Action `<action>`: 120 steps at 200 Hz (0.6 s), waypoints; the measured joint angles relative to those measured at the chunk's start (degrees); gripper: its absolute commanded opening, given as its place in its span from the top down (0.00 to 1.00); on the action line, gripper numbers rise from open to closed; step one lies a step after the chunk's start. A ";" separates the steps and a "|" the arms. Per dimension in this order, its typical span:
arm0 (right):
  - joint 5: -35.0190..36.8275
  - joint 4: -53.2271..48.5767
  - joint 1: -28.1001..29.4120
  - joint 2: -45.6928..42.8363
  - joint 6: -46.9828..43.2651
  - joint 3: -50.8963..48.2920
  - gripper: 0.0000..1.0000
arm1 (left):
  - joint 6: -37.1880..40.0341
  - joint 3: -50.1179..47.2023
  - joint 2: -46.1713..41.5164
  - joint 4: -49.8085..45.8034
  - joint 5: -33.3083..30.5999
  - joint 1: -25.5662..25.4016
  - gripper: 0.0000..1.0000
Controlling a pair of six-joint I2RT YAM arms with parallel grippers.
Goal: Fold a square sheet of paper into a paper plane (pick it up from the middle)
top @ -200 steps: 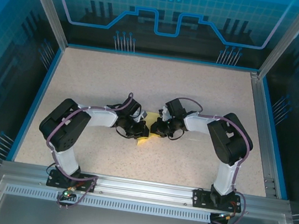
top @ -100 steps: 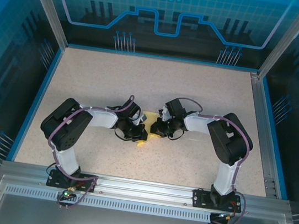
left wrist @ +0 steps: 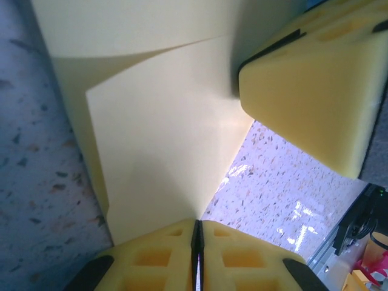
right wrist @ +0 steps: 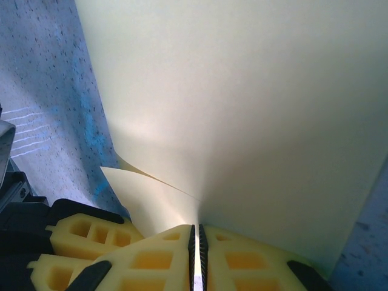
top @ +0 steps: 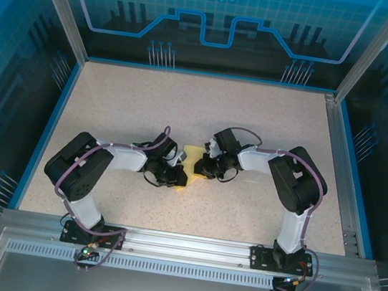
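Both grippers are pinched tight on the square sheet of paper point(top: 193, 154) at the middle of the table point(top: 135, 101), the left gripper point(left wrist: 197, 225) on one folded edge and the right gripper point(right wrist: 196, 229) opposite. Within the last second the left arm has drawn its edge nearer, probably tightening a fold

Both arms are the same build. Left arm point(top: 124, 156) and right arm point(top: 261, 158): bulky black joint housings with white link shells between them. A purple cable point(top: 96, 148) runs along the outside of each arm, loops at the wrist and trails past the base. Black base plates point(top: 88, 230), flat. There's a small board with a green light point(top: 85, 252) by the left base. Jaws: pale yellow moulded pads point(left wrist: 157, 257), wedge-shaped with square cut-out pockets, on black carriers. Right-side pads point(right wrist: 151, 254) are identical.
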 measured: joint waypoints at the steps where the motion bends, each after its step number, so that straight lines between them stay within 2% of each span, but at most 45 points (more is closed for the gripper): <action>1: 0.00 0.00 0.02 0.00 0.00 0.00 0.86 | 0.00 -0.04 -0.04 0.00 0.00 0.00 0.87; 72: 0.00 -0.04 0.09 0.00 0.00 0.00 0.86 | 0.02 -1.55 -1.66 -0.28 -0.04 0.00 0.85; 120: -0.02 -0.07 0.09 0.00 0.00 0.00 0.86 | 1.31 -1.64 -3.04 -4.28 -0.66 0.00 0.84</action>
